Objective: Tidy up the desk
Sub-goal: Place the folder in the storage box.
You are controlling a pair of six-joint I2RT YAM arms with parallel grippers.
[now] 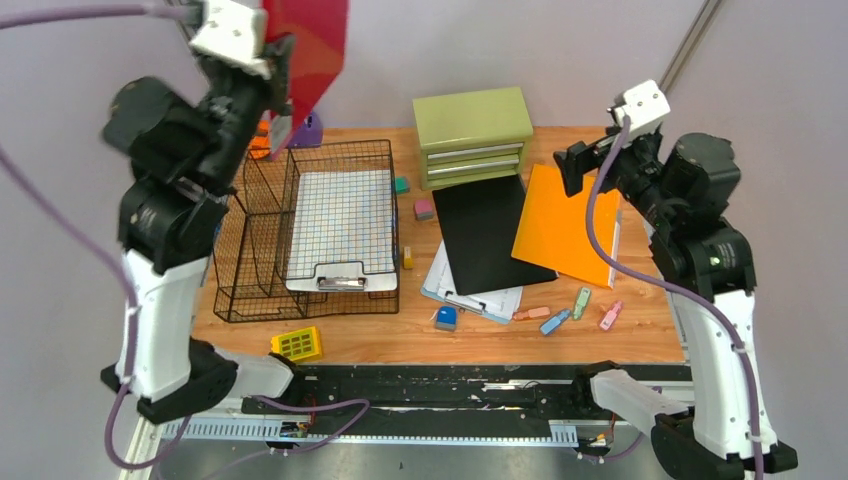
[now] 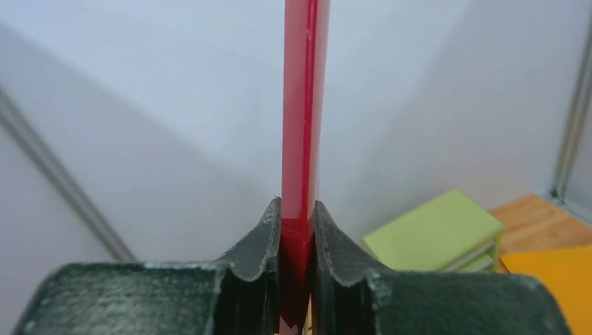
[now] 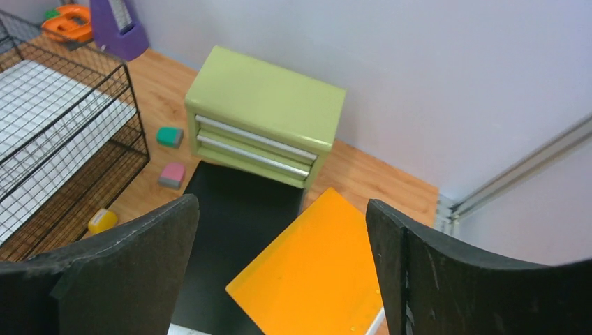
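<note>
1 red sheet (image 2: 301, 105) clamped in L gripper (image 2: 297, 209), high above desk (image 1: 380, 340), R gripper (image 3: 280, 206) open over it

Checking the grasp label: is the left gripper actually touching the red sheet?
Touching. The left wrist view shows the left gripper with its two fingers pressed against both faces of the red sheet, with no gap on either side.

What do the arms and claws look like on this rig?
The left arm and right arm have black joints, white lower links and a white wrist box. A lilac cable runs along each. The left claw and right claw each have two black fingers, the left's scuffed grey.
</note>
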